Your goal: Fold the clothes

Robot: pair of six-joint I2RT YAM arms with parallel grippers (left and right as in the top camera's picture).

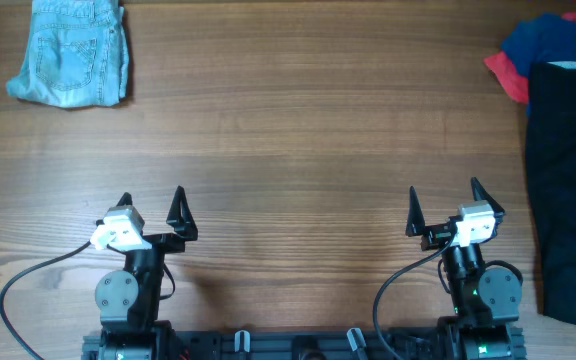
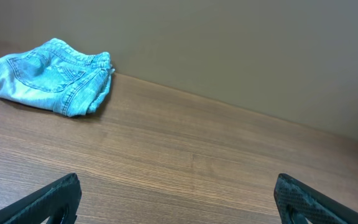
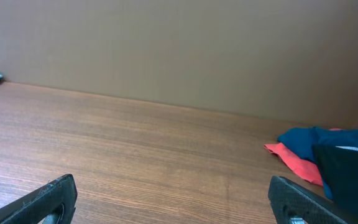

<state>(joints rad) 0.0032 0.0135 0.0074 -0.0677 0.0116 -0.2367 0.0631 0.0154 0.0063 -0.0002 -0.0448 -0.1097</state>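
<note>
Folded light-blue denim shorts point(image 1: 71, 52) lie at the far left corner of the table; they also show in the left wrist view point(image 2: 53, 75). A pile of unfolded clothes lies at the right edge: a black garment point(image 1: 570, 180) on top, a blue one point(image 1: 548, 40) and a red one point(image 1: 506, 72) under it. The right wrist view shows the blue point(image 3: 303, 142), red point(image 3: 294, 160) and black point(image 3: 350, 168) garments. My left gripper point(image 1: 152, 205) is open and empty near the front edge. My right gripper point(image 1: 444, 203) is open and empty, left of the black garment.
The wooden table point(image 1: 298, 140) spans the view. A plain wall point(image 2: 229, 43) stands behind its far edge. Cables run from both arm bases at the front edge.
</note>
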